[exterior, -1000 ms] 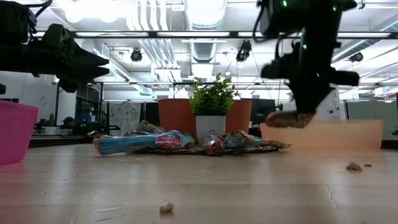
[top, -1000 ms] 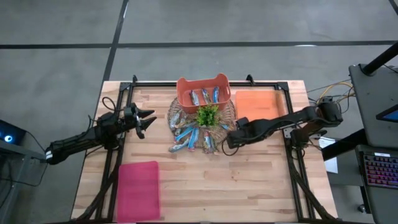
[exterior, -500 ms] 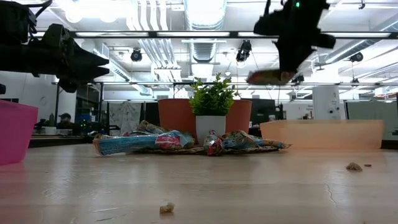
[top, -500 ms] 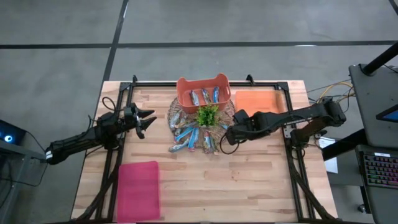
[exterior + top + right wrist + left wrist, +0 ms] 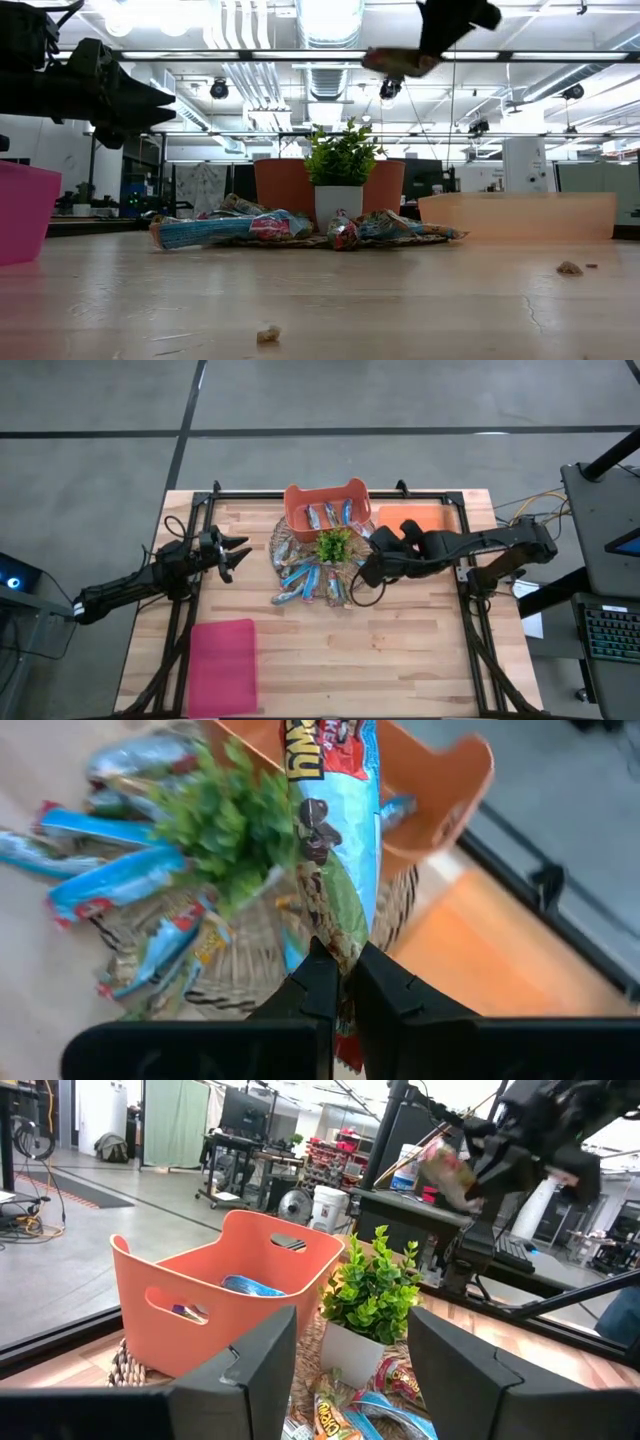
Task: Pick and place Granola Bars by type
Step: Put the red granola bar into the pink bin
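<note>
place: we read this as a robotics lab in an open industrial or office hall
ceiling (image 5: 330, 40): we see exposed ducts and strip lights
floor (image 5: 330, 410): bare grey concrete with dark lines
table (image 5: 330, 650): wooden bench top in a black frame
background: we spot a monitor (image 5: 250, 1110), a green curtain (image 5: 175, 1125), carts and cables
edge: keyboard (image 5: 610, 635) on a side desk

Three bins (image 5: 327, 503), one plant (image 5: 334, 544)
</note>
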Controlling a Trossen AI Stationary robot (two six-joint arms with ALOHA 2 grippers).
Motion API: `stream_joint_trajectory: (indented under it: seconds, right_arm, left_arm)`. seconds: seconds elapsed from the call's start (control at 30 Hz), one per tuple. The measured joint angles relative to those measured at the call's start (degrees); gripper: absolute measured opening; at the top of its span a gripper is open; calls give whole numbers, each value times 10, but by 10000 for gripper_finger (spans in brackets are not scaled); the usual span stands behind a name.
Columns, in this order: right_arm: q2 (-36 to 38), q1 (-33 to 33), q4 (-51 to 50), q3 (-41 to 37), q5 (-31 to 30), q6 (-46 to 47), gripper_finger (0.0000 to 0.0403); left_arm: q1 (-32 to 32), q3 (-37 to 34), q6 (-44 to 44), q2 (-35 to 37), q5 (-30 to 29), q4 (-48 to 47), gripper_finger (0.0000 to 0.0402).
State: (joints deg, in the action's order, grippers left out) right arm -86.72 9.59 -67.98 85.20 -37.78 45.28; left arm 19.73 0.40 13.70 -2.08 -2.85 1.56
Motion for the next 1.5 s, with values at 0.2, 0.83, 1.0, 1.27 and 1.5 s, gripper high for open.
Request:
stream_joint_trajectory:
  seconds: [0.2, 0.83, 1.0, 1.27, 1.5]
  right_arm:
    - [0, 18, 47, 32, 0, -105, 11]
    - [-2, 56, 366, 75, 26, -300, 9]
    - [-19, 56, 463, 75, 50, -339, 9]
    - [-76, 56, 568, 74, 77, -339, 9]
    - [-137, 49, 682, 78, 104, -323, 9]
  left_arm:
    - [0, 0, 0, 0, 0, 0, 174]
    - [0, 0, 0, 0, 0, 0, 174]
    - [0, 0, 0, 0, 0, 0, 174]
    - [0, 0, 0, 0, 0, 0, 174]
    - [0, 0, 0, 0, 0, 0, 174]
